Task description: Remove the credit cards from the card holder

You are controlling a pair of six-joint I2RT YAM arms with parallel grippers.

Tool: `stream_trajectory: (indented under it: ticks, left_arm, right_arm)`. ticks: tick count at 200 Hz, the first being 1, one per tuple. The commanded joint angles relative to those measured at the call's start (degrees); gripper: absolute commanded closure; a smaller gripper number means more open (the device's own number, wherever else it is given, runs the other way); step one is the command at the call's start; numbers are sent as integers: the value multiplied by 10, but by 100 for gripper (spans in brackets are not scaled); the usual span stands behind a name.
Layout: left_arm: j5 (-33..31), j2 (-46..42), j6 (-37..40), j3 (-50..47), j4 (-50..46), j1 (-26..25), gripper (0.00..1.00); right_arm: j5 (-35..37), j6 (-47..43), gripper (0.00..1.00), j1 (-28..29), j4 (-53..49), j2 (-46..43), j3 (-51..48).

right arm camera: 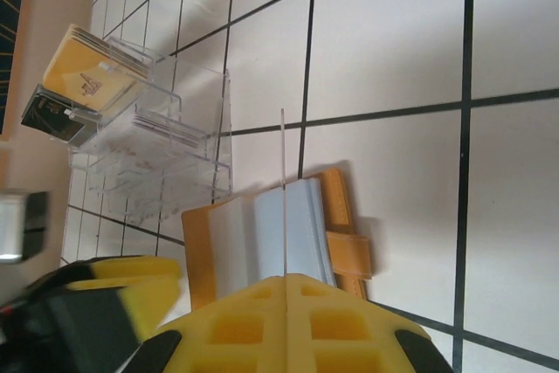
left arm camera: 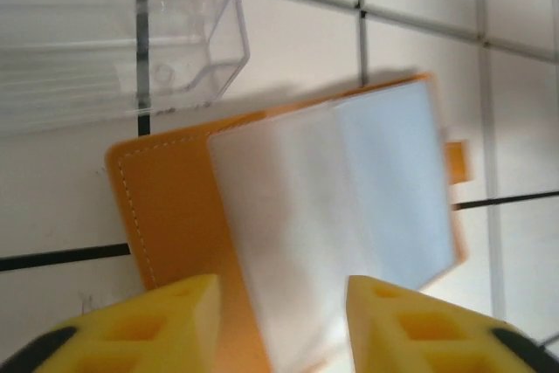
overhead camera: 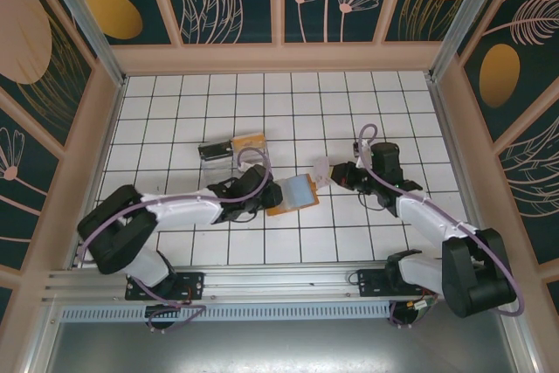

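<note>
Left gripper [left arm camera: 279,294] stood half open, empty, holder [left arm camera: 175,207] between its jaws at 12 o'clock; right gripper [right arm camera: 286,290] pinched a card [overhead camera: 322,169].

Lighting is bright, even and diffuse from overhead; the arms cast soft shadows on the table [overhead camera: 262,102]. The left wrist view is blurred across the card holder [left arm camera: 166,216]. The right wrist view renders the credit card [right arm camera: 283,155] edge sharply.
</note>
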Motion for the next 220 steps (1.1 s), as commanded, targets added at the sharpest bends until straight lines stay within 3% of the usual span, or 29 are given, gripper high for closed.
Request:
stream_trajectory:
  ticks: [1,40,81,116,174,220]
  left_arm:
    - [-35,-77,7,-1,-40,1,42]
    - [-122,-210,-6,-27,-106,2,2]
    - [-238,-368,-42,-75,-185,3,1]
    - [-300,-505,-64,-114,-235,2,1]
    - [-308,-611,-53,-147,-260,2,1]
    - [-301,-627,-41,-162,-256,1,1]
  right_arm:
    - [36,-33,100,28,-28,-10,41]
    - [101,-89,100,117,-55,8,119]
    - [162,-188,100,218,-69,57,208]
    - [193,-309,100,292,-83,120,292]
    - [259,-608,100,376,-129,223,361]
    - [312,-733,100,388,-153,264,388]
